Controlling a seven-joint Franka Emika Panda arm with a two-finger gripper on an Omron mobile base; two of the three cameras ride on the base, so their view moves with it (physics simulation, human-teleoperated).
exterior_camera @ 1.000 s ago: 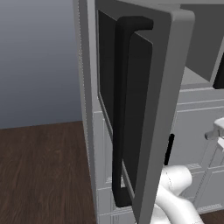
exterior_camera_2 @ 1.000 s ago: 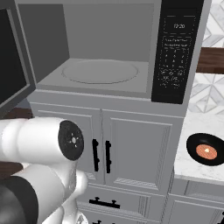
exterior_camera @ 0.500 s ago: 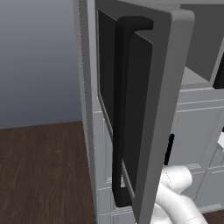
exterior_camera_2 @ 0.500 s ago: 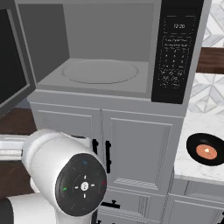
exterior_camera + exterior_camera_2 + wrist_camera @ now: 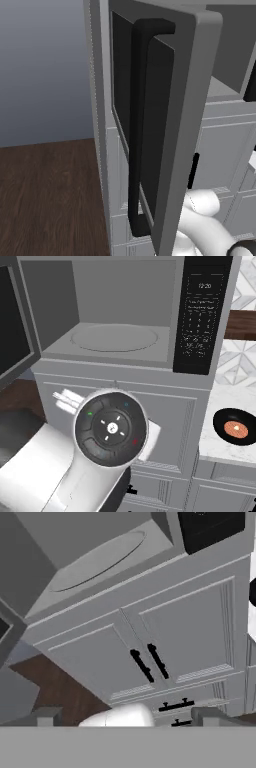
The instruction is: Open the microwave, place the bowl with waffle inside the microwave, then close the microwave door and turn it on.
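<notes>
The microwave (image 5: pixel 125 363) stands open, its grey cavity bare with a round turntable (image 5: pixel 120 338) on the floor. Its microwave door (image 5: pixel 185 125) is swung out to the left, with the long black bar handle (image 5: pixel 139 125) facing the left base camera. The bowl (image 5: pixel 235 429), dark with an orange-brown waffle in it, sits on the white counter to the right of the microwave. In the hand view my gripper (image 5: pixel 127 718) is open with nothing between its fingertips (image 5: pixel 47 717), and it looks down at the cavity (image 5: pixel 97 562) and the cabinet below.
A black control panel (image 5: pixel 202 316) runs down the microwave's right side. Below it are grey panelled cabinet doors (image 5: pixel 150 662) with short black handles, and drawers underneath. My own arm (image 5: pixel 110 428) blocks the middle of the right base view. Dark wood floor (image 5: pixel 50 195) lies to the left.
My arm has swung across the right base view, so its round joint cap now faces the camera near the centre. The microwave door and bowl have not moved.
</notes>
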